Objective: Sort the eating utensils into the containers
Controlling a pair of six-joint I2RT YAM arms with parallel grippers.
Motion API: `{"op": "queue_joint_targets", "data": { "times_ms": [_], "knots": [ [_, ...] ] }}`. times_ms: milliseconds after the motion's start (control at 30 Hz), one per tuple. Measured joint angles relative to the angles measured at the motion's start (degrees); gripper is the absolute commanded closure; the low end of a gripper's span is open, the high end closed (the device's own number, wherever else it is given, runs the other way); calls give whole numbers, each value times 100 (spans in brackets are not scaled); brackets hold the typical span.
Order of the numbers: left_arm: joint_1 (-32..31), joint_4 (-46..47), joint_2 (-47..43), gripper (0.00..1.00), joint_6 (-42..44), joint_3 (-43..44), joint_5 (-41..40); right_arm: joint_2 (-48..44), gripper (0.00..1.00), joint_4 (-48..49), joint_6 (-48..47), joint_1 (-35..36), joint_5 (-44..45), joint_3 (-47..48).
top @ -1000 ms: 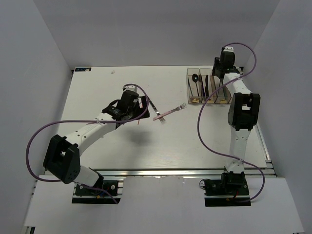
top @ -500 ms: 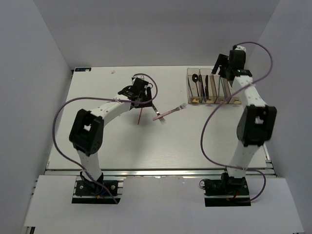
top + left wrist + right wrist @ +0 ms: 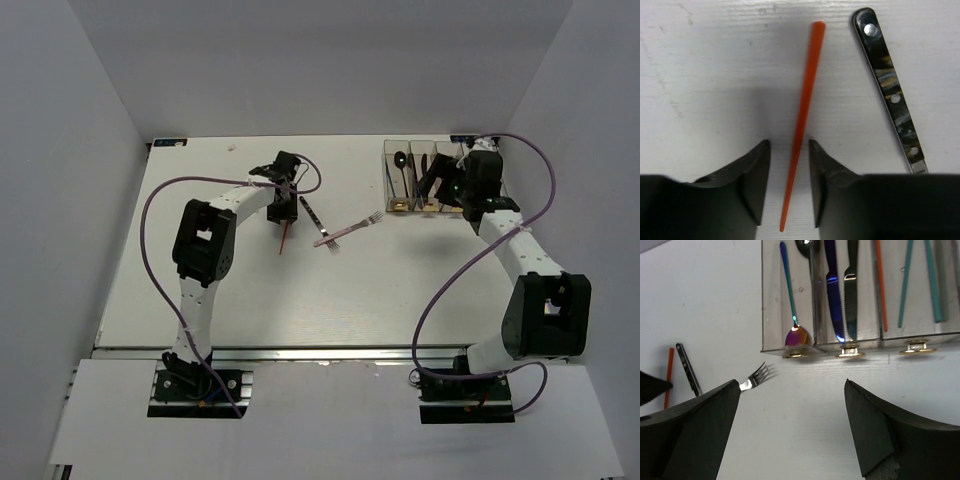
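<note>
An orange chopstick [image 3: 805, 100] lies flat on the white table [image 3: 286, 238]. My left gripper [image 3: 789, 145] is low over it, a jaw on either side of its thin end, with a narrow gap on both sides. To its right lies a dark marbled utensil handle [image 3: 892, 95]. A pink-handled fork [image 3: 350, 231] lies mid-table, its tines [image 3: 756, 376] showing in the right wrist view. My right gripper [image 3: 791, 382] hangs wide open and empty just in front of the containers [image 3: 771, 300]. They hold a blue-handled spoon [image 3: 788, 290], a purple knife [image 3: 832, 290], an orange chopstick and green chopsticks [image 3: 905, 285].
The row of clear bins [image 3: 391, 165] stands at the table's back right, its brass-coloured marks at the near end. Grey walls close in the table on three sides. The left arm's purple cable [image 3: 150, 240] arcs over the left part of the table.
The left arm has stretched forward and down over the orange chopstick, and its jaws have narrowed round it. The right gripper has come from behind the bins to their near side.
</note>
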Motion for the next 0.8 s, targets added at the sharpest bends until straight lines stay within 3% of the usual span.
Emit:
{"op": "queue_joint_targets", "data": {
  "times_ms": [233,333,367,433,633,800],
  "knots": [
    [-39,-118,98,62,28,136,-17,-212,11,4,37,210,-162,-28],
    [-76,-24,90,75,-17,57,-31,-321,11,11,68,210,-205,-28],
    [-90,28,76,87,-44,15,-37,-354,11,17,74,210,-227,-28],
    [-122,149,26,99,-96,-105,-92,-407,11,39,81,216,-341,-31],
    [-289,721,-275,100,-299,-719,-540,-680,11,490,321,293,-1126,-389],
    [-308,1930,-1537,100,-522,-2667,-61,-719,11,2350,1460,420,-2503,-1403]
  ]
}}
